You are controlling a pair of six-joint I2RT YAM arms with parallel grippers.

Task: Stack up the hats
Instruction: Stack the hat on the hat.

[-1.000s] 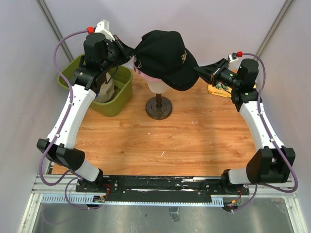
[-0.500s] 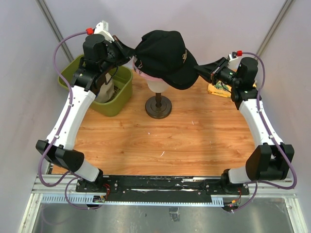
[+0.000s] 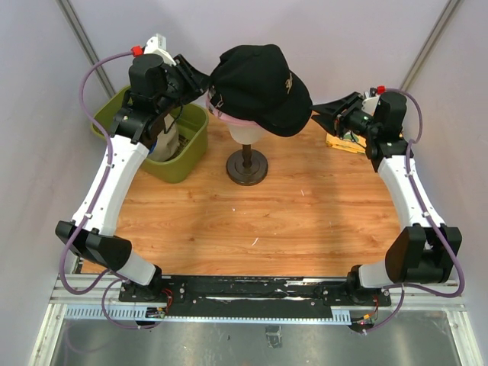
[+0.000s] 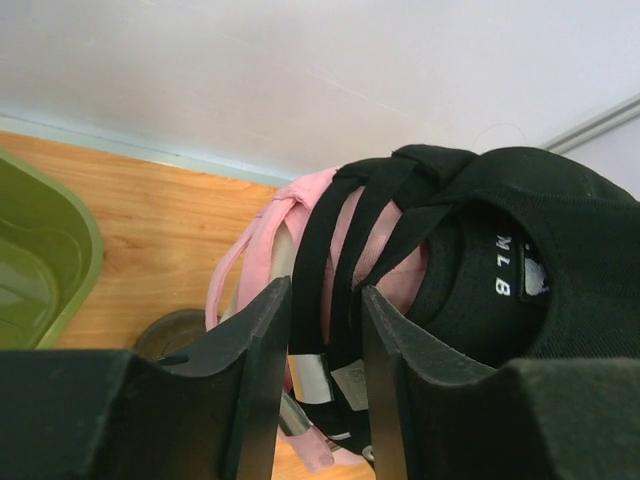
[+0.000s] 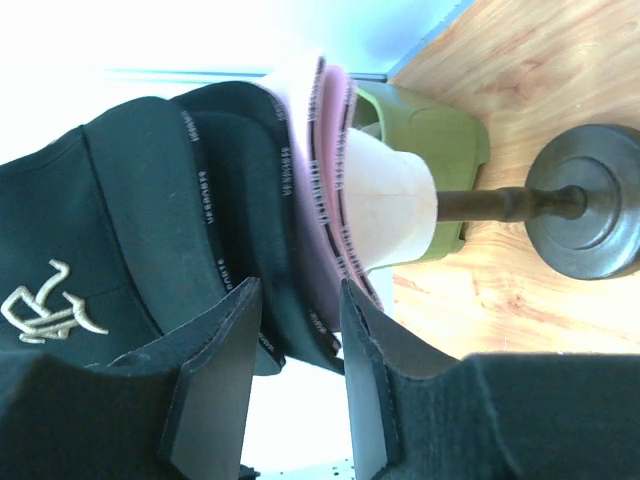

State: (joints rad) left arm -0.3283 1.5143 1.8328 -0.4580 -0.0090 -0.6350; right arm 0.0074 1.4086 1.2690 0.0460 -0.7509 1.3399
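Observation:
A black hat (image 3: 259,84) sits on top of a pink hat (image 3: 226,119) on the cream mannequin head (image 3: 245,136). The left wrist view shows black back straps (image 4: 318,230) lying over the pink hat (image 4: 250,250). My left gripper (image 3: 202,79) is at the back of the stack, open, with the straps in the gap between its fingers (image 4: 255,380). My right gripper (image 3: 320,111) is open just right of the brim. Two black brims (image 5: 260,200) and the pink brim (image 5: 330,190) lie just past its fingertips (image 5: 375,380).
The head stands on a dark pole with a round base (image 3: 246,168) at the back middle of the wooden table. An olive-green bin (image 3: 187,152) with a pale item inside is at the back left. A yellow object (image 3: 343,142) lies under the right wrist.
Both grippers have opened and let go of the black hat. The right gripper has drawn back to the right, off the brim. The hat has settled on the head.

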